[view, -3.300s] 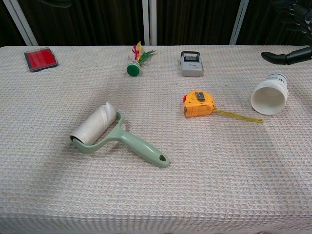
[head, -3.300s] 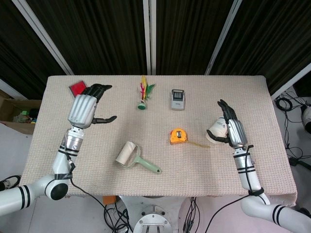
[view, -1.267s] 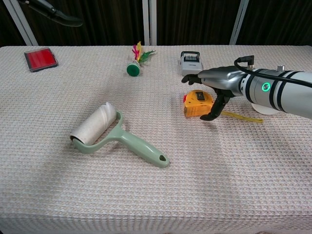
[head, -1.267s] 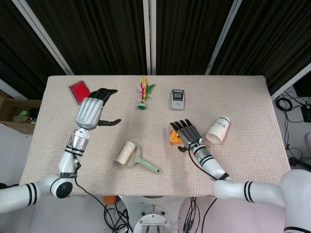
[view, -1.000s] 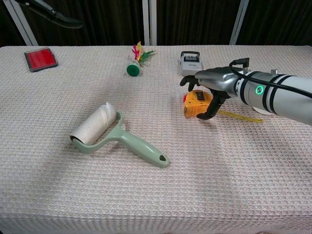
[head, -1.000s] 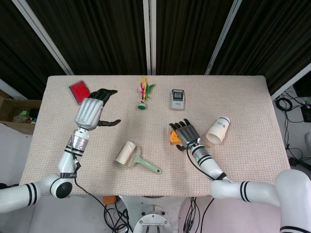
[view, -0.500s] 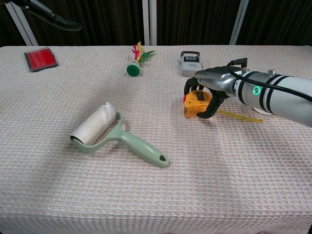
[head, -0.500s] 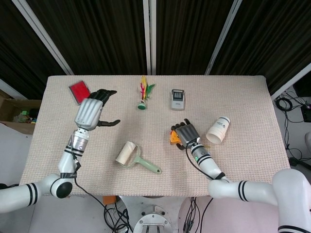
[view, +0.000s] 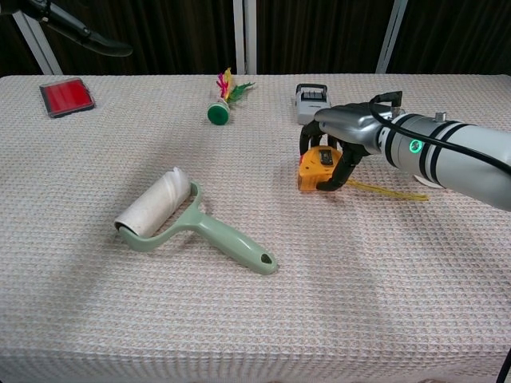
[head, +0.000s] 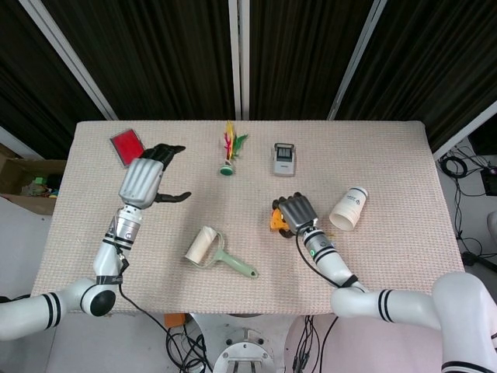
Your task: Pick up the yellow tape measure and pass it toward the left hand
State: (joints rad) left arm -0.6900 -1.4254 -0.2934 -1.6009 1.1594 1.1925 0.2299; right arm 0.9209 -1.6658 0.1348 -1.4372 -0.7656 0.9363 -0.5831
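The right robot hand [view: 339, 144] curls its fingers around the yellow tape measure [view: 316, 169] on the table [view: 255, 319].

Yellow tape measure [view: 315, 171] under the right hand [view: 339, 132]

Its yellow case lies on the tabletop [view: 255, 319], just right of the green-handled lint roller [view: 184, 219]; dark fingers curl around it. A thin yellow blade trails rightward from it along the cloth.

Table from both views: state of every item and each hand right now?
Tape measure: on the table, blade pulled out, right hand gripping it.
Left hand: raised, open, holding nothing.
Paper cup: lying on its side.
Lint roller: lying flat.
Shuttlecock: lying on its side.
Red pad: flat, far corner.
Grey stamp: upright.
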